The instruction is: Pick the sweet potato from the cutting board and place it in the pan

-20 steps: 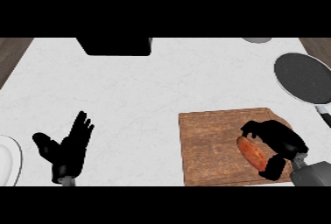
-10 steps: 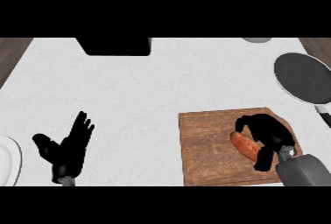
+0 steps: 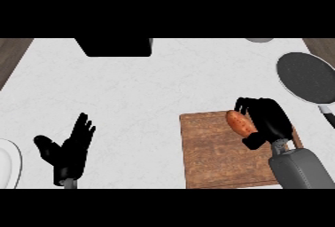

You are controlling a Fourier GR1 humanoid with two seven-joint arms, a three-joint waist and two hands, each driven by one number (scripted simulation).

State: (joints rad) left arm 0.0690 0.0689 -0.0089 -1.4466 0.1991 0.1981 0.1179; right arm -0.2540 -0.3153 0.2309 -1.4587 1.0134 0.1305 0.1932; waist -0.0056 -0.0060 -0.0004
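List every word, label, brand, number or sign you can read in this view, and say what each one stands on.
None: no readable text shows anywhere.
The cutting board, the pan, the sweet potato in the right robot hand, the black box at the far edge and the white plate at the left edge bear no letters, numbers or signs.

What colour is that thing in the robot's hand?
Orange-brown; the sweet potato shows in the head view.
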